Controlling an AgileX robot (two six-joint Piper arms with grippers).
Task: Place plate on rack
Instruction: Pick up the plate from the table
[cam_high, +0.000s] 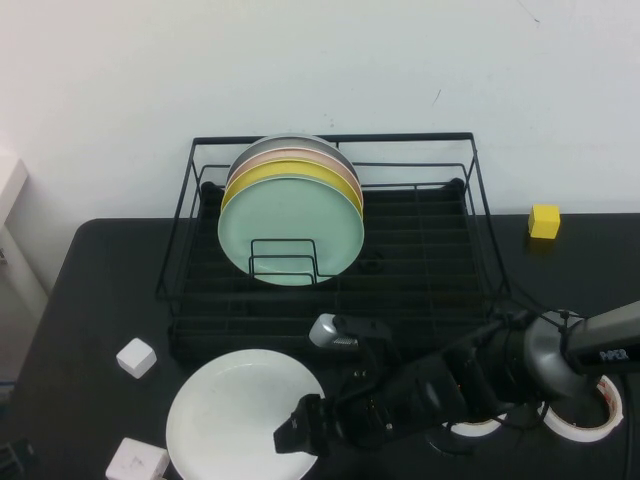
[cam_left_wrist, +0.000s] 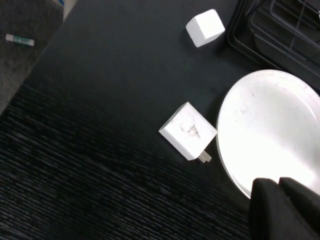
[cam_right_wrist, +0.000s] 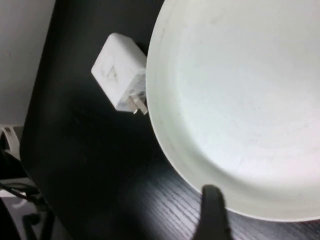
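The plate (cam_high: 235, 415) runs off the lower edge of the high view, and the right claw (cam_high: 300, 432) covers its near-right rim, so whether the jaws pinch it cannot be told. In the right wrist view only one dark fingertip (cam_right_wrist: 214, 210) shows, blurred, at the plate's edge. The left claw's fingers show in the left wrist view. The white plug adapter (cam_high: 137, 461) is cut by the high view's lower edge. Behind the mint-green plate (cam_high: 290, 231) only the upper rims of the yellow plate (cam_high: 285, 169), a pink plate (cam_high: 295, 155) and a grey plate (cam_high: 300, 141) show.
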